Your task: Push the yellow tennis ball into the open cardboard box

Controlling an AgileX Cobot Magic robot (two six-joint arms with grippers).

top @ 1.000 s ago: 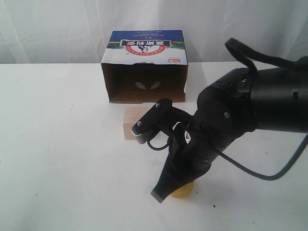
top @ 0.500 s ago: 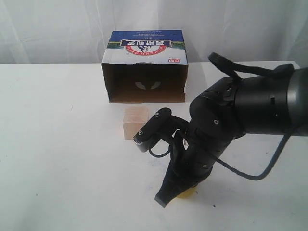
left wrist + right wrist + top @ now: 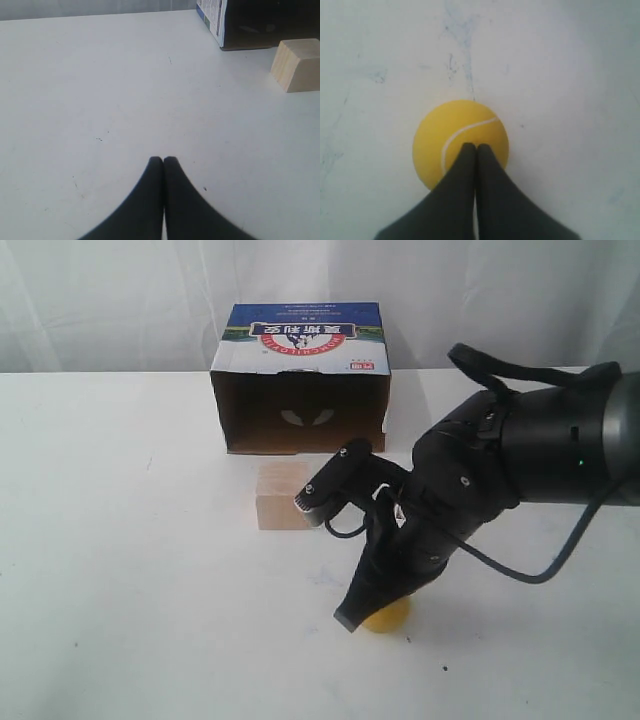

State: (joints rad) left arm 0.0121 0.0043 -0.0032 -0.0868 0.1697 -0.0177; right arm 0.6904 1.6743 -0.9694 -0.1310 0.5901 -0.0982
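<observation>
The right claw [image 3: 350, 620] is seen pressed shut, fingers together w/ no gap and nothing held. Its tips are set low at the near side of the small yellow fuzzy tennis ball [image 3: 390, 616]. In the right wrist view the shut tips [image 3: 473, 148] overlap the ball [image 3: 454, 129] just under its pale seam. Whether they are touching it or just above it cannot be told.

The ball is found on the white bench [image 3: 120, 540], right of centre in the exterior view and well apart from the large brown open cardboard box [image 3: 300, 380]. The box's dark mouth is turned towards the ball. A pale wooden cube [image 3: 281, 496] is placed b/w the two, a bit left of the straight line and near the box front.

The left claw [image 3: 163, 161] is also shut and empty over bare bench. The cube [image 3: 297, 65] and a corner of the box [image 3: 211, 17] are seen ahead of it.

Step in hand, as judged: the start of the push, w/ most of the run not yet covered. For the next move, the tips need to be kept low behind the ball and swept towards the box mouth. The line should be held right of the cube, since a round ball is likely to roll off the narrow shut tips or be deflected by the cube.
</observation>
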